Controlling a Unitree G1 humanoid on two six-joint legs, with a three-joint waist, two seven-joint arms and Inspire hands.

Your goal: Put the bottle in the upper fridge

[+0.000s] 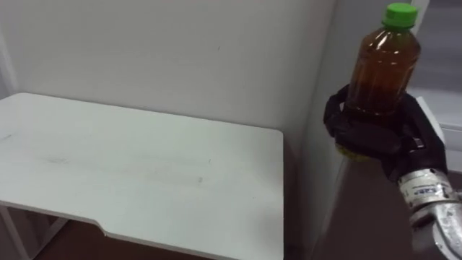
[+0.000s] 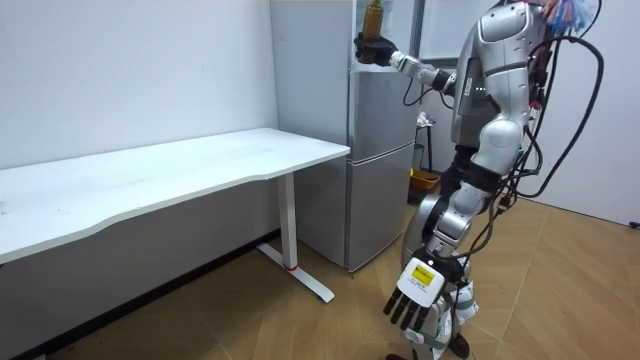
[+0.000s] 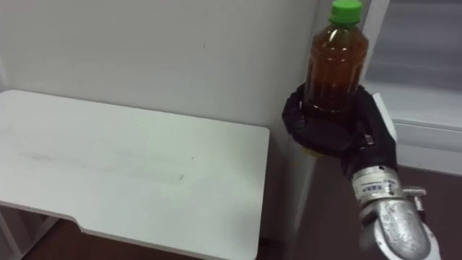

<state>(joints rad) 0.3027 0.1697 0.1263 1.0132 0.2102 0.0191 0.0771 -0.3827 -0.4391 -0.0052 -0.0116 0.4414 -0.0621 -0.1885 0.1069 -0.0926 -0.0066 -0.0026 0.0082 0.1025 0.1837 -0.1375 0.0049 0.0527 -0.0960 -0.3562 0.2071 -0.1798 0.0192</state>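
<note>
Bottle (image 1: 382,61) btm hidden in right hand (image 1: 375,133), fingers clenched round it, nr fridge (image 2: 380,170); left hand (image 2: 412,300) hangs low, fingers relaxed.

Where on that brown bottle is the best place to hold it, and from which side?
Probably the wide lower body, from the side, as the right hand does now: it wraps the round base of the upright bottle, leaving the narrower shoulder and green cap free. The left hand hangs idle.
</note>
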